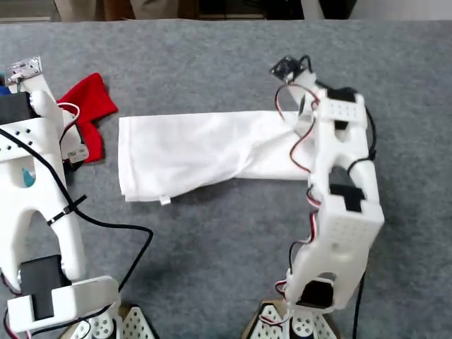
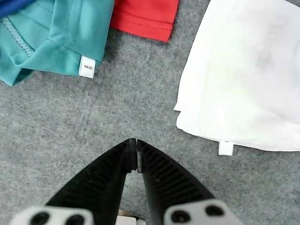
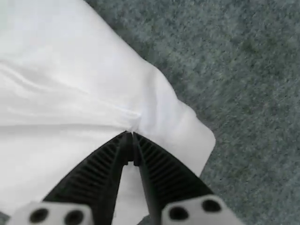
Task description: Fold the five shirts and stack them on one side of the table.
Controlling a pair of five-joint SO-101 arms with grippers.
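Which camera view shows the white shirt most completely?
The high view: the white shirt lies there whole, stretched across the grey table. The left wrist view gives one corner with a small tag. The right wrist view gives a creased part pinched by the right tool.

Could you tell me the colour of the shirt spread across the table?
The shirt is white; best in high view.

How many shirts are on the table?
4: white shirt mid-table; red shirt and teal shirt by the left arm; blue shirt's corner beside the teal. Others may be hidden.
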